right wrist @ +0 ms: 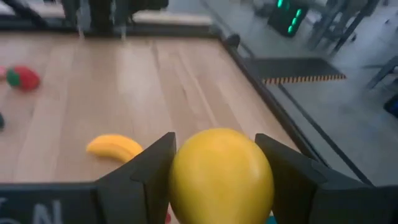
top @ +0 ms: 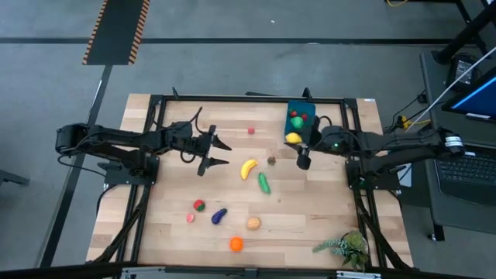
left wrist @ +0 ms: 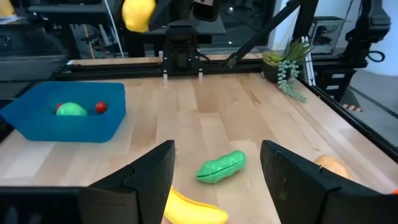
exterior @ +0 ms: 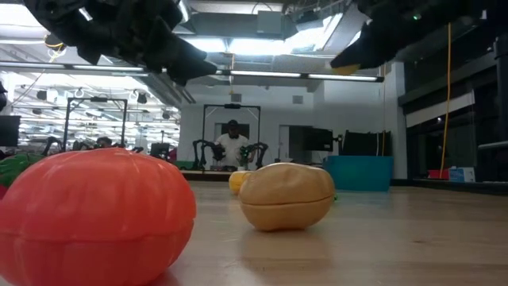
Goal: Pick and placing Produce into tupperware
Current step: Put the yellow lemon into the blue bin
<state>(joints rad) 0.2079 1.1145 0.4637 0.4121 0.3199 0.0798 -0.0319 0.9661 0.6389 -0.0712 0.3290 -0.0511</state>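
Yellow fruit (right wrist: 221, 175) pinched in right gripper (top: 297, 140) — at tupperware (top: 301, 121) edge; left gripper (top: 218, 153) spread.

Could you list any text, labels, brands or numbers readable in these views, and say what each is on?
"N": a pale letter on the right gripper body, right wrist view; the rest is cut off.
Nothing else is readable: the lemon it holds, the tupperware and the banana carry no text.

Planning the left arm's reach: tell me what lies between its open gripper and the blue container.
In the left wrist view, only bare wood separates the left gripper from the tupperware; cucumber and banana lie aside.
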